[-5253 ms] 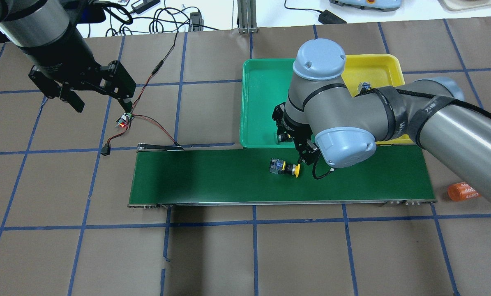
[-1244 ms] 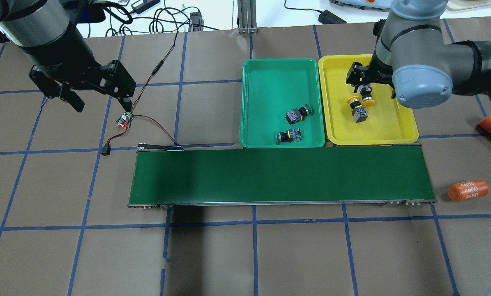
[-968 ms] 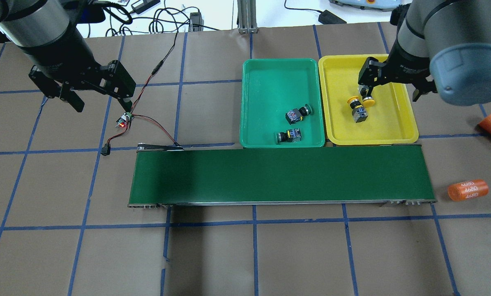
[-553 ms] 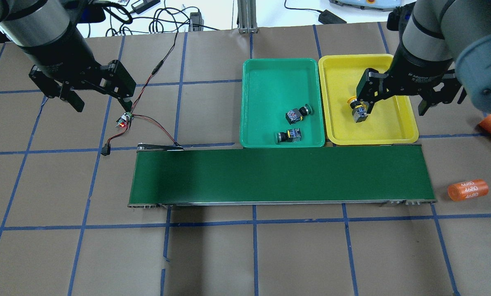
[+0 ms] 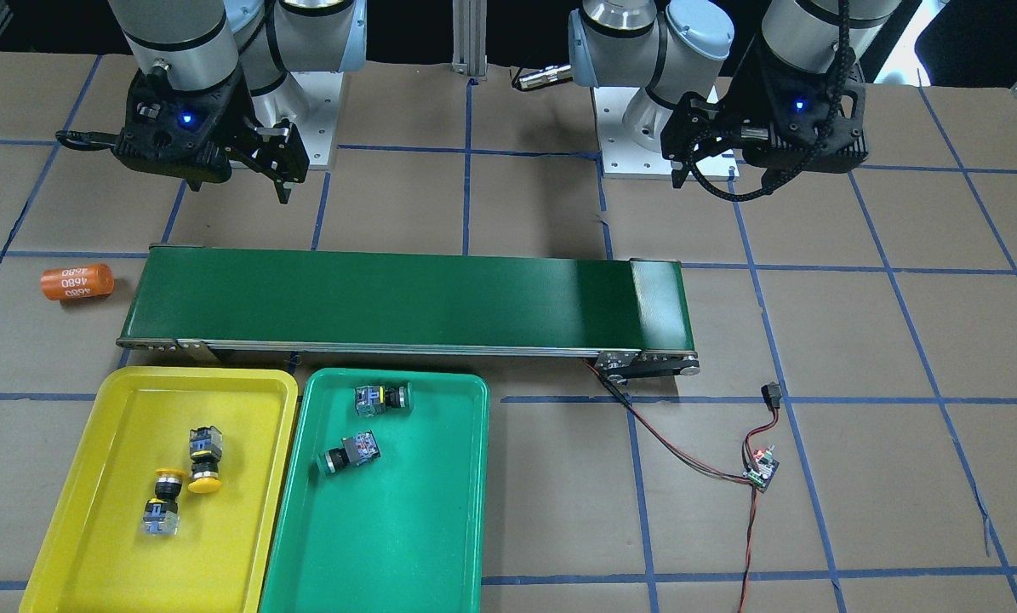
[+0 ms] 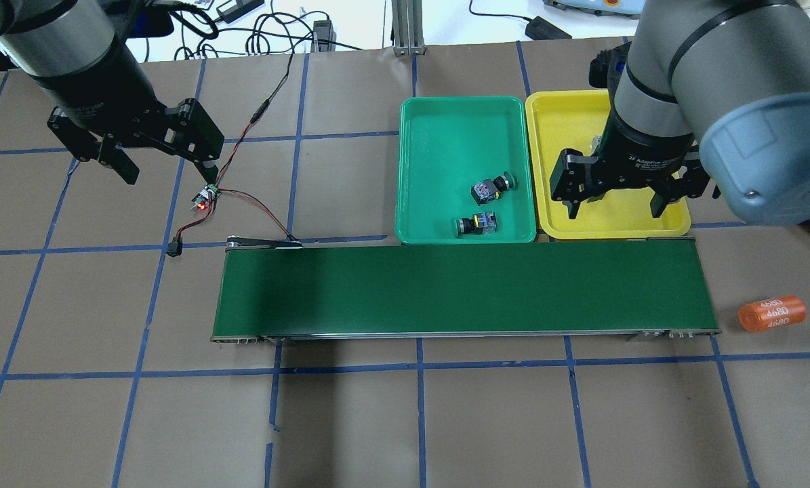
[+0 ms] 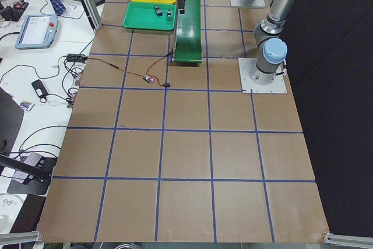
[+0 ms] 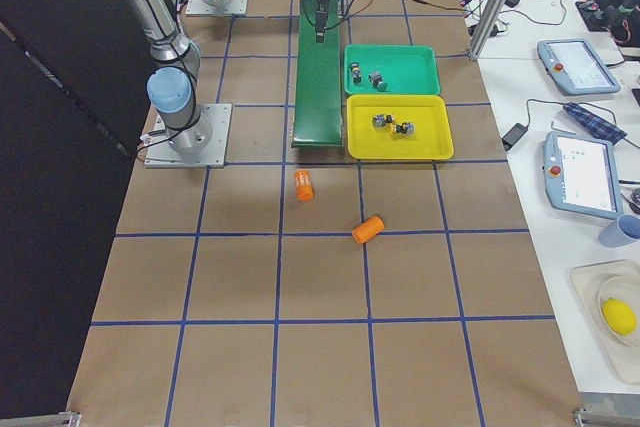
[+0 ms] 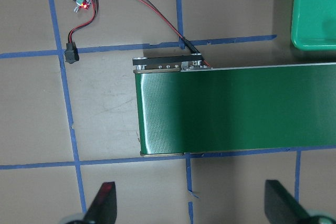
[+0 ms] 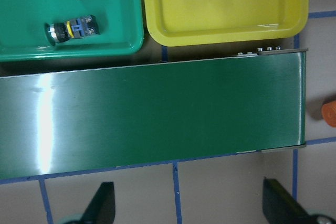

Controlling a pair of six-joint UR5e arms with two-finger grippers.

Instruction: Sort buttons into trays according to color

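Two yellow buttons [image 5: 204, 460] [image 5: 161, 502] lie close together in the yellow tray [image 5: 117, 417]. Two green buttons [image 6: 491, 188] [image 6: 476, 224] lie in the teal-green tray [image 6: 445, 135]. In the overhead view my right arm hides the yellow buttons; the yellow tray [image 6: 559, 115] shows beside it. My right gripper [image 6: 617, 207] hangs open and empty, high over the yellow tray's near edge. In the right wrist view two green buttons [image 10: 71, 29] and both trays show beyond the belt. My left gripper [image 6: 167, 166] is open and empty, high over the table at the far left.
A long dark green conveyor belt [image 6: 459, 288] runs in front of both trays. A small circuit board [image 6: 206, 198] with red and black wires lies below the left gripper. An orange cylinder [image 6: 771, 313] lies right of the belt, and another orange cylinder [image 8: 367, 229] lies farther out.
The yellow button that lay on the belt now lies in the yellow tray. My right gripper, open, has drawn back from over that tray toward the belt. The left arm has not moved.
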